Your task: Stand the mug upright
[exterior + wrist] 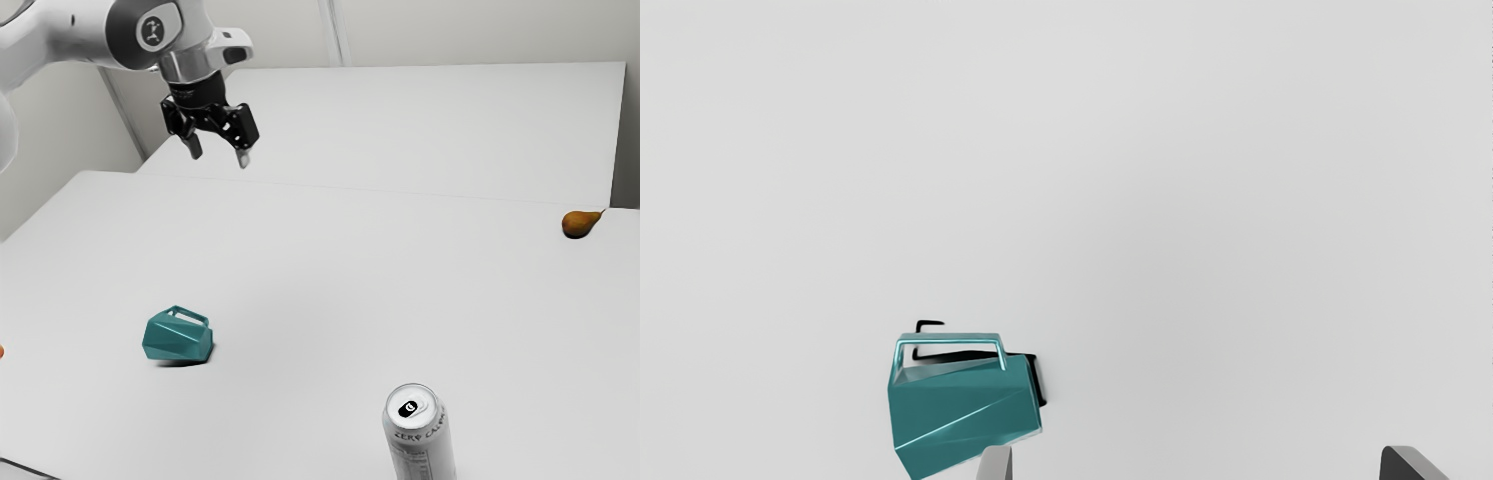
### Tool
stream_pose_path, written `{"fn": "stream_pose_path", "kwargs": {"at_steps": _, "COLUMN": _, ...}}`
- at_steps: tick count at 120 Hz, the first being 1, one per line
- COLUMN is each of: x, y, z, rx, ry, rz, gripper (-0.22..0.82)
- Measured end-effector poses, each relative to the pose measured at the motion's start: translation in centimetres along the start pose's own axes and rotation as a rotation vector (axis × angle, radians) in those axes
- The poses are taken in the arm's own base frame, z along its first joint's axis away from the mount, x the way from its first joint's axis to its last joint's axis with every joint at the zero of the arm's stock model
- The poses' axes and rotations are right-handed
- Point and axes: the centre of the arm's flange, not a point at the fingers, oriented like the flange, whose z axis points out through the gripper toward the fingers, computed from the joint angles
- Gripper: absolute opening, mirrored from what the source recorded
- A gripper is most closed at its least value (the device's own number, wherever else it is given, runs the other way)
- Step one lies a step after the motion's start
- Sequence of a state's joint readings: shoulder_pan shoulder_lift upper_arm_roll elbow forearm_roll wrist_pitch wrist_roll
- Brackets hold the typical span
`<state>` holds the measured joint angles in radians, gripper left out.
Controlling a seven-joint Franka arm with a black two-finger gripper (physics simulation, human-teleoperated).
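Black gripper (219, 155) spread wide above table (320, 270), apart from tipped teal mug (178, 339).

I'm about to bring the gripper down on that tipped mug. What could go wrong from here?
The open gripper isn't centred on the mug: in the wrist view one finger overlaps the mug's edge, so a straight descent may land that finger on it. The raised handle might snag a finger or twist the grip. The mug lies on its side on angled facets, so an off-centre squeeze could rock or slide it.
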<state>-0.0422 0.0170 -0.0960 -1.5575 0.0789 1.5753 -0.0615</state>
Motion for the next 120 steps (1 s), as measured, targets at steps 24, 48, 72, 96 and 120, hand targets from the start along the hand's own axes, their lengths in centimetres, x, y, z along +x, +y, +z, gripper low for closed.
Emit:
{"fn": "stream_pose_path", "kwargs": {"at_steps": 24, "x": 0.0, "y": -0.1, "z": 0.0, "rx": -0.001, "ry": 0.000, "rz": -0.007, "gripper": 0.60}}
{"fn": "stream_pose_path", "kwargs": {"at_steps": 48, "x": -0.1, "y": -1.2, "z": 1.4, "rx": -0.044, "ry": -0.030, "rz": -0.037, "gripper": 0.60}}
{"fn": "stream_pose_path", "kwargs": {"at_steps": 72, "x": -1.5, "y": -2.9, "z": 4.4, "rx": -0.130, "ry": -0.099, "rz": -0.096, "gripper": 0.60}}
{"fn": "stream_pose_path", "kwargs": {"at_steps": 96, "x": -4.8, "y": -7.1, "z": 8.3, "rx": -0.235, "ry": -0.170, "rz": -0.173, "gripper": 0.60}}
{"fn": "stream_pose_path", "kwargs": {"at_steps": 120, "x": -7.7, "y": -12.8, "z": 14.1, "rx": -0.355, "ry": -0.189, "rz": -0.211, "gripper": 0.60}}
